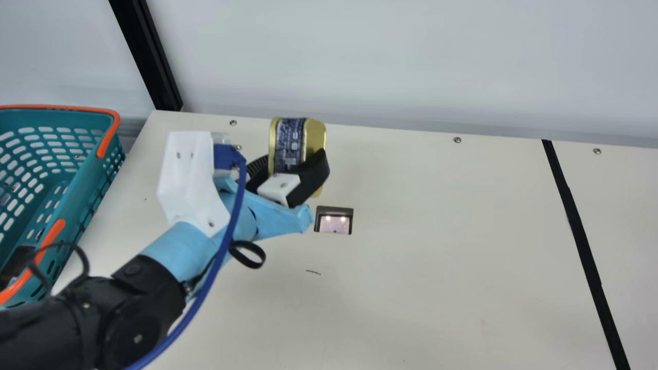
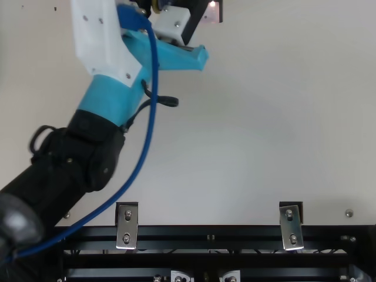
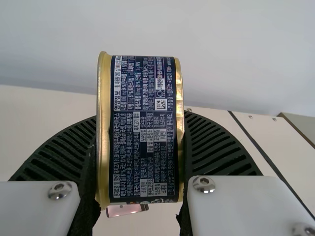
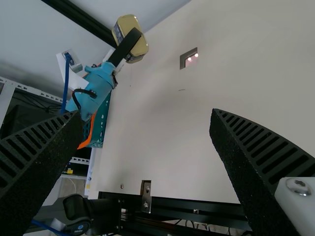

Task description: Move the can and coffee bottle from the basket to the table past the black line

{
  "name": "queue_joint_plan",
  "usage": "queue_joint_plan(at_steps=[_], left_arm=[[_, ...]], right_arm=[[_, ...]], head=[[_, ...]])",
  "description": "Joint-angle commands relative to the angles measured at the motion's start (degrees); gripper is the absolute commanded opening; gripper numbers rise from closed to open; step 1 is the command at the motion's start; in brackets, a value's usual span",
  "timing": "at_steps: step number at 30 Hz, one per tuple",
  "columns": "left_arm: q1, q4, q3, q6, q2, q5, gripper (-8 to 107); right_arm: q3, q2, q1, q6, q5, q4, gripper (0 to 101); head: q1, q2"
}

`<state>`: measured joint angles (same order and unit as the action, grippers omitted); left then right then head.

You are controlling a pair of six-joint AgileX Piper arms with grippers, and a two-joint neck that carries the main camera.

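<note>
One can [image 1: 290,141], gold with a navy printed label, is held by the left hand [image 1: 294,165]. The two ribbed fingers close on it from opposite sides, clear above the tabletop [image 1: 437,246]. It is between the basket [image 1: 97,177] and the black line, on the basket's side of that line.

Right hand [image 4: 146,115]: spread wide, two fingers, nothing between them.

One basket, teal with orange trim, slatted walls, beyond the tabletop's left edge in the main view. Inside, low down, a dark item [image 1: 16,262], cut off by the view's edge; cannot tell what it is. The left arm [image 1: 128,308] crosses in front of the basket's near corner. A blue cable [image 1: 232,226] runs along it and a small black strap loop [image 1: 248,254] hangs from it.

One black line [image 1: 579,236], well apart from the can, running from the far edge toward the near side. A strip of tabletop lies past it.

Between can and line, near the hand: one small dark-framed panel [image 1: 334,221] with two bright spots. Nearer than the panel, one short dark mark [image 1: 313,272].

Far side: pale wall [image 1: 411,61], one black post [image 1: 149,56] by the tabletop's far left corner. Near side, top view: two metal brackets [image 2: 127,225] on a black rail [image 2: 205,235].
</note>
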<state>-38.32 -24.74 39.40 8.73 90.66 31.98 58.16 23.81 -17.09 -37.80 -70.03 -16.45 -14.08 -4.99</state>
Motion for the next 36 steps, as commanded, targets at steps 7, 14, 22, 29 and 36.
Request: queue_joint_plan(at_steps=[7,14,22,29,36], left_arm=[[-2.18,2.24,0.18,2.09,8.26,11.66,10],[-2.38,4.52,2.33,4.77,13.71,16.91,10],[-1.18,7.37,6.12,6.84,18.92,18.4,10],[0.26,10.85,9.55,8.85,23.18,19.13,10],[1.58,12.29,12.5,8.48,27.35,22.16,10]], right_arm=[[0.0,0.0,0.0,0.0,0.0,0.0,101],[0.0,0.0,0.0,0.0,0.0,0.0,101],[0.0,0.0,0.0,0.0,0.0,0.0,101],[0.0,0.0,0.0,0.0,0.0,0.0,101],[0.0,0.0,0.0,0.0,0.0,0.0,101]], head=[[-0.45,0.28],[-0.45,0.28],[-0.45,0.28],[-0.45,0.28],[-0.45,0.28]])
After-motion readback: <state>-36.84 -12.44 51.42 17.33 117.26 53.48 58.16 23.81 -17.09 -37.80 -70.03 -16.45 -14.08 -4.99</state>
